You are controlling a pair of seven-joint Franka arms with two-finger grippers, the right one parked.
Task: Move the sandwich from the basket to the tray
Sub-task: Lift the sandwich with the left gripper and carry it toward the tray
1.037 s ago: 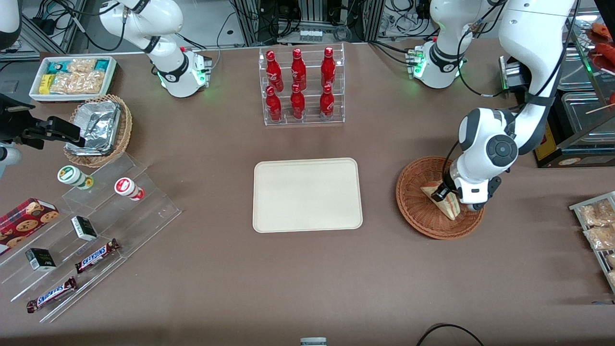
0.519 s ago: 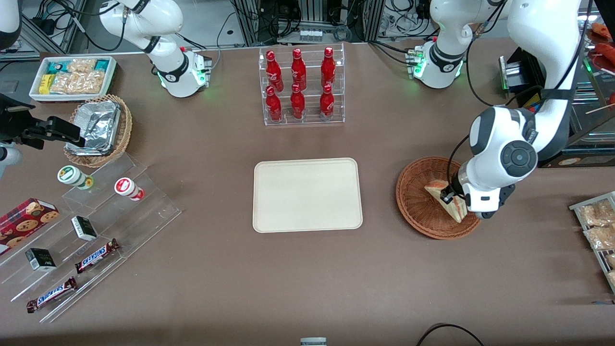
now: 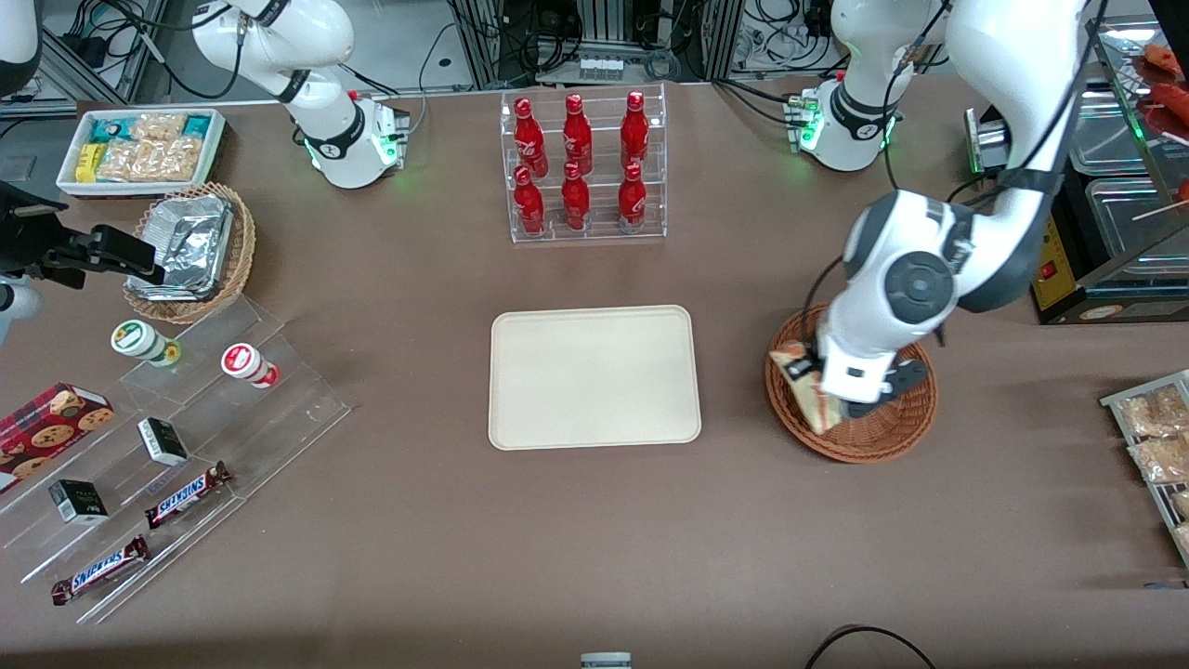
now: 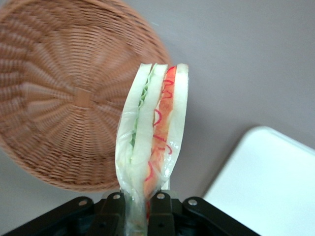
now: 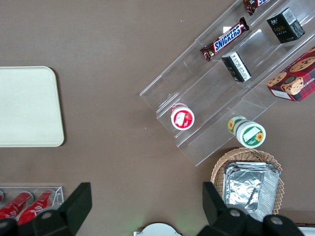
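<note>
Gripping item: the working arm's black two-finger gripper (image 4: 140,209), jaws clamped on the pointed end of the wrapped triangular sandwich (image 4: 153,132) of pale bread with green and red-orange filling.

Position: sandwich (image 3: 806,383) held clear above the round reddish-brown wicker basket (image 3: 882,437), at the basket's rim nearest the tray; the wrist view showed the basket (image 4: 59,103) with nothing in it.

Step, as judged: lift done, carry to the tray under way. Next move would call for travel to roughly the gripper's nine o'clock in the front view, then lowering over the flat cream-beige rectangular tray (image 3: 594,376) before release.

Surface: brown table (image 3: 594,520), tray bare.

Room: clear rack of red bottles (image 3: 583,165) at the tray's twelve o'clock; acrylic stepped shelf with snack bars (image 3: 176,497) toward the parked arm's end.
</note>
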